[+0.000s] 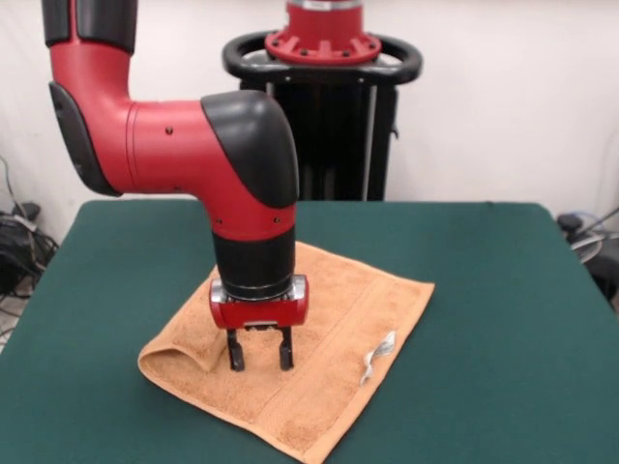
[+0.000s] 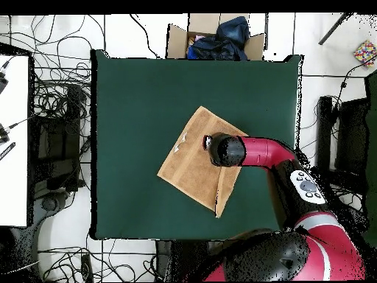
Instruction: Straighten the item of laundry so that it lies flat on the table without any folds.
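Even, soft room light is falling from above me; my gripper [image 1: 260,362] is casting only a faint shadow on the towel [image 1: 329,319] beneath it. Nothing is glaring or blurring.

towel [image 1: 319,387]: orange-tan, woven border bands
care tag [image 1: 377,356]: white
table [image 1: 503,319]: dark green
arm [image 1: 174,145]: red and black
gripper [image 1: 260,362]: black fingers, red housing

Arm bent, hand [image 1: 260,362] downward, fingers apart
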